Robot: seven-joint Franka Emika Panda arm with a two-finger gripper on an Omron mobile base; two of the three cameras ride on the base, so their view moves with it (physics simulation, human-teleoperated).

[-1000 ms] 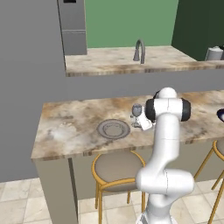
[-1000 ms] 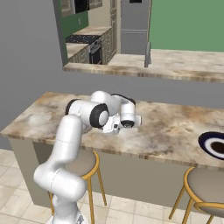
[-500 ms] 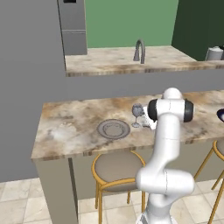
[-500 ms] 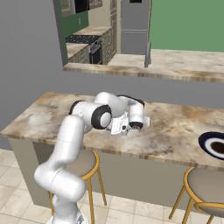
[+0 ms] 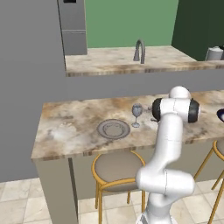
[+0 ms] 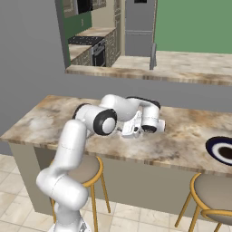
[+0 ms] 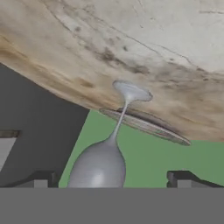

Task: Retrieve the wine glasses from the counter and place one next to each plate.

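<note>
One wine glass (image 5: 137, 114) stands upright on the tan stone bar (image 5: 74, 127), just right of the grey plate (image 5: 113, 129). My gripper (image 5: 148, 115) hovers level with the glass on its right side, open. The hand view is rolled upside down. There the glass (image 7: 103, 164) hangs from its foot on the bar, its bowl seen between my spread fingertips (image 7: 43, 178), untouched, with my gripper (image 7: 111, 179) open and drawn back clear of it. The plate's rim (image 7: 144, 124) shows behind the stem. A dark second plate (image 6: 222, 152) lies at the bar's right end. The other wine glass is out of view.
Beyond the bar runs a stone ledge with a faucet (image 5: 139, 51) and a kettle (image 5: 214, 53). A counter over beige cabinets (image 6: 86, 38) with a stove lies at the far left. Round stools (image 5: 116, 168) stand under the bar, another stool (image 6: 213, 190) at right.
My gripper, shut on the glass a second ago, has opened and drawn back to the right. The glass stays standing beside the grey plate.
</note>
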